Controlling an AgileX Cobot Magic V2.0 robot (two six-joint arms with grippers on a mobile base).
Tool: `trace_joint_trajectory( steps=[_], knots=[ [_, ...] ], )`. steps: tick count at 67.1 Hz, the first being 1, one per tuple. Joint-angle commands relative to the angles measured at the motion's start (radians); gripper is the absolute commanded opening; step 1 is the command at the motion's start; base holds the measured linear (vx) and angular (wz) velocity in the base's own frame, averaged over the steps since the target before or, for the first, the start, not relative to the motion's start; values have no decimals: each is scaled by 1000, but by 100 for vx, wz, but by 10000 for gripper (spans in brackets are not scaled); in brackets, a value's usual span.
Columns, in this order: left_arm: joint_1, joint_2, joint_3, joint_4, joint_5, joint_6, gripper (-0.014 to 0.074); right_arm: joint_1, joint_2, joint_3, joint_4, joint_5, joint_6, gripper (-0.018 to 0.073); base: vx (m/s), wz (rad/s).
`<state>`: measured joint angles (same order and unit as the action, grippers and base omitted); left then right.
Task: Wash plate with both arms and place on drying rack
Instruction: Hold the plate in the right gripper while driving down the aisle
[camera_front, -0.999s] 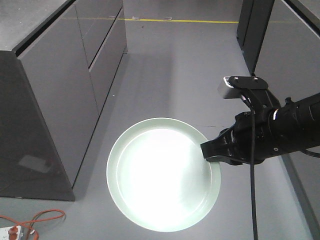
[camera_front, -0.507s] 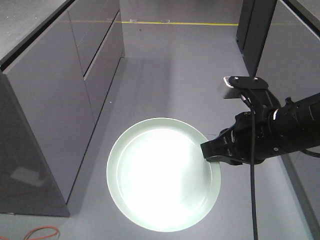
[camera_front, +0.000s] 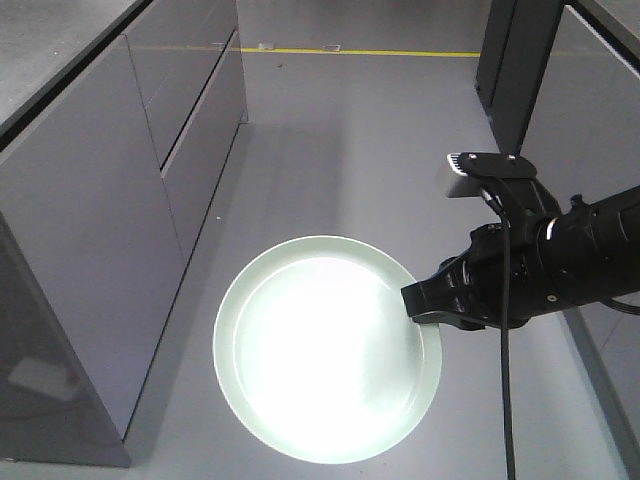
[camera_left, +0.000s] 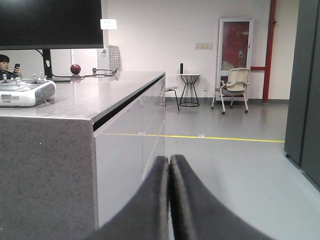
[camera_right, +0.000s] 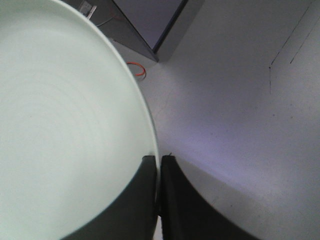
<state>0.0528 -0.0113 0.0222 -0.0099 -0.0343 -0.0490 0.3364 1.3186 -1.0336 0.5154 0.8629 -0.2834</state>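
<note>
The round pale mint-green plate (camera_front: 320, 370) hangs tilted above the grey floor, glaring white in its middle. My right gripper (camera_front: 413, 310), on a black arm reaching in from the right, is shut on the plate's right rim. The right wrist view shows the plate (camera_right: 65, 125) filling the left side, with the right gripper (camera_right: 158, 161) pinching its rim between both fingers. My left gripper (camera_left: 169, 161) is shut with nothing between its fingers and points down the aisle. The drying rack is out of view.
A long grey counter with drawers (camera_front: 120, 190) runs along the left. Dark tall cabinets (camera_front: 520, 70) line the right. A yellow floor line (camera_front: 350, 52) crosses ahead. The counter (camera_left: 90, 95) carries a monitor and a controller (camera_left: 25, 92). A chair (camera_left: 234, 86) stands far off.
The whole view has advanced along the aisle: the left counter slid down and left, and the orange floor cable left the front view. The plate and right arm kept their place in the picture.
</note>
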Motion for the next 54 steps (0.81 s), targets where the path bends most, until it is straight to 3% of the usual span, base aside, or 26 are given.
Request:
trace_joint_trajectory(
  steps=[1, 54],
  knots=[
    [1, -13, -28, -8, -73, -5, -6, -1, -29, -30, 31, -35, -5, -1, 17, -1],
    [1, -13, -28, -8, -73, -5, -6, -1, -29, -30, 31, -35, -5, -1, 17, 1]
  ],
)
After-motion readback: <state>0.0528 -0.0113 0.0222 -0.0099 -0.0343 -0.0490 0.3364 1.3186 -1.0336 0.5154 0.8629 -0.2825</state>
